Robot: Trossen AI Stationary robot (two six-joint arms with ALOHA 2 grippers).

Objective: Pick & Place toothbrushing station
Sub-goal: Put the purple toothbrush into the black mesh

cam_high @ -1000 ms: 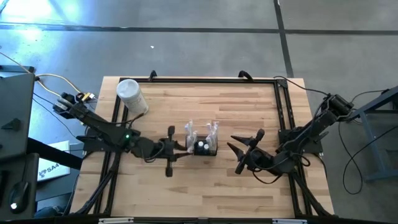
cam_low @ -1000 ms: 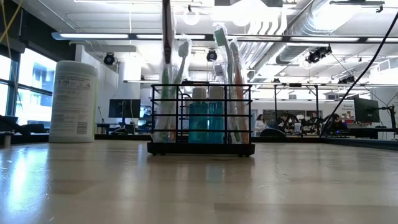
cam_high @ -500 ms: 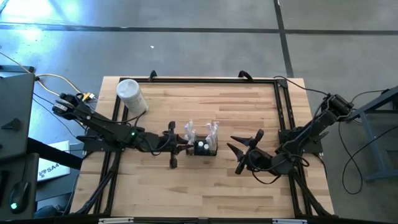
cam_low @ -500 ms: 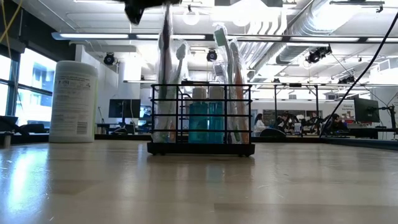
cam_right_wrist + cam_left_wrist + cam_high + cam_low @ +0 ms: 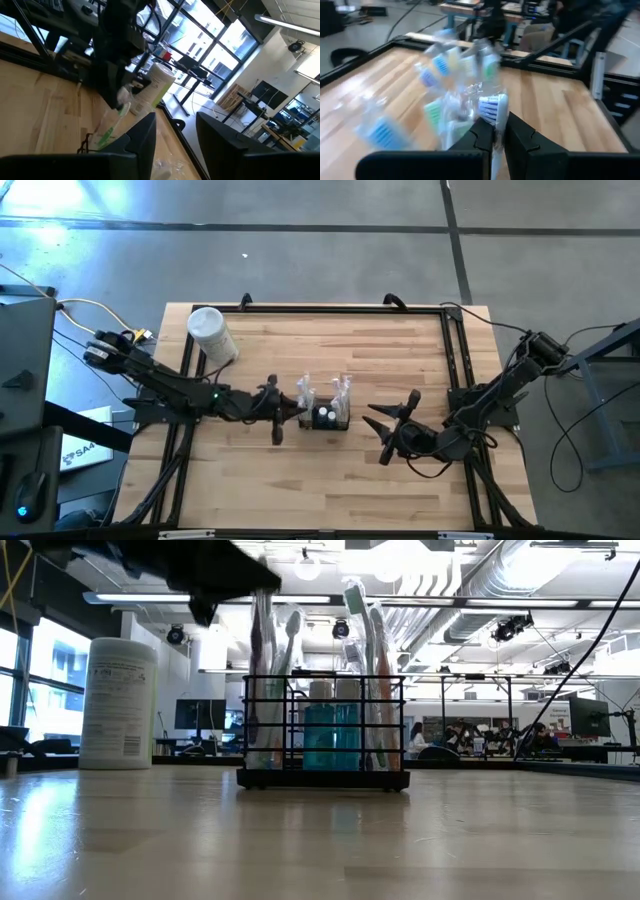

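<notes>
One toothbrush (image 5: 493,111), clamped in the left gripper (image 5: 292,410) fingers, has reached the caddy (image 5: 325,417); right gripper (image 5: 380,430) fingers apart.

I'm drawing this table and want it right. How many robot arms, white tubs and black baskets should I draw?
Robot arms: 2 (left arm, right arm)
White tub: 1
Black basket: 1
Total: 4

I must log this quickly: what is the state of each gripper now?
Left gripper: shut on a toothbrush at the black caddy.
Right gripper: open, holding nothing.
</notes>
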